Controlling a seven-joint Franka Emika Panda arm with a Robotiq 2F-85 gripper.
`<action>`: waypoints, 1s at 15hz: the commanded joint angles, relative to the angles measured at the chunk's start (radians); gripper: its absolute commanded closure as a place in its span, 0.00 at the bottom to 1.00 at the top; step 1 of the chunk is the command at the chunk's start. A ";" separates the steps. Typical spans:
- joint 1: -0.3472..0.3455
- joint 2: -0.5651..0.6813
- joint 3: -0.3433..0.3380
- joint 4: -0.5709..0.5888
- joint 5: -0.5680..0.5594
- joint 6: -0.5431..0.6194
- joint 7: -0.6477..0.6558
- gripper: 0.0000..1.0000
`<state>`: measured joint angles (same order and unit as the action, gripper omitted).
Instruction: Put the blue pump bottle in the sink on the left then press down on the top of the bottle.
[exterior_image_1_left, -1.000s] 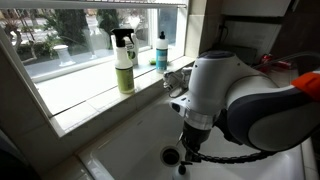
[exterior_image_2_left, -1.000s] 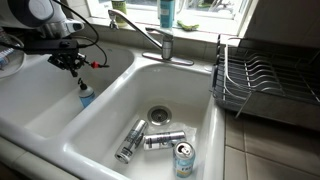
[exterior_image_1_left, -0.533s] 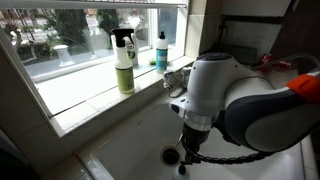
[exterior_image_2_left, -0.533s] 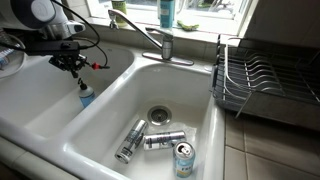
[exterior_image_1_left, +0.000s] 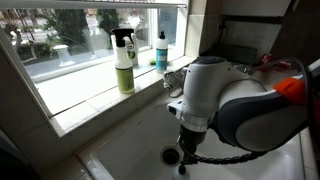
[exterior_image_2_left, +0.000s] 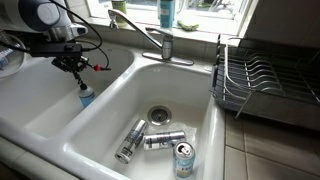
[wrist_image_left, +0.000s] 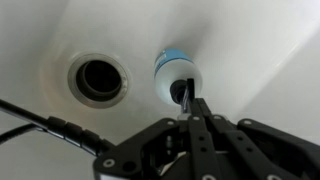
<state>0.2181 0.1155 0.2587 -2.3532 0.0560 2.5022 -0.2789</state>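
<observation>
Blue pump bottle (wrist_image_left: 168, 68), its very top out of sight beneath the gripper (wrist_image_left: 189, 97).

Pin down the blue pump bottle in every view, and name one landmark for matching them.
In an exterior view: blue pump bottle left of centre, under the gripper.
In an exterior view: partly visible at the bottom edge, under the gripper.
Wrist view: the bottle upper centre, right of the drain.
Shared landmark: the gripper, in all three.

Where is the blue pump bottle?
Look at the white double sink. In the basin under the robot's gripper stands the blue pump bottle. Unlike the metal cans in the neighbouring basin, it's blue with a pump top.
</observation>
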 joint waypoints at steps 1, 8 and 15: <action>-0.002 0.029 -0.002 0.024 0.000 0.001 0.006 1.00; -0.005 0.051 -0.003 0.040 -0.004 0.001 0.010 1.00; -0.006 0.069 -0.003 0.043 -0.005 0.002 0.010 1.00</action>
<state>0.2137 0.1609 0.2555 -2.3262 0.0560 2.5022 -0.2789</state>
